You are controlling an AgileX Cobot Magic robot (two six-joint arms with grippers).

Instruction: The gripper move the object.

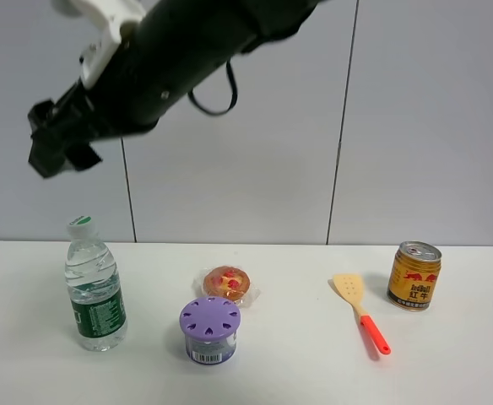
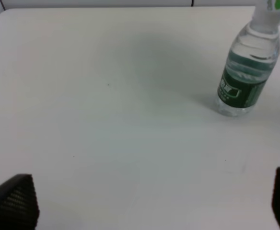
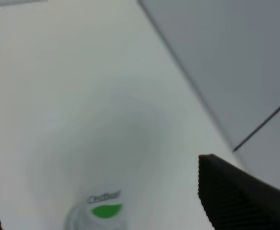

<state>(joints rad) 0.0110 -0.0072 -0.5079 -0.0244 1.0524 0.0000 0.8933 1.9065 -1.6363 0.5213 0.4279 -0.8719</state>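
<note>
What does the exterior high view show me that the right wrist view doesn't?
Only the exterior high view shows the purple-lidded jar, wrapped snack, orange spatula and gold can, plus the bottle's full height and green label. Only the right wrist view looks down onto the cap from above, between the right gripper's wide-spread fingers. Both show the bottle, that gripper, the white table and the grey wall.

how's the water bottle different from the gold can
The water bottle is clear plastic; the gold can is opaque metal. The bottle is taller and white-capped; the can is shorter with a flat silver top. The bottle stands far left, the can far right. Both stand upright.
</note>
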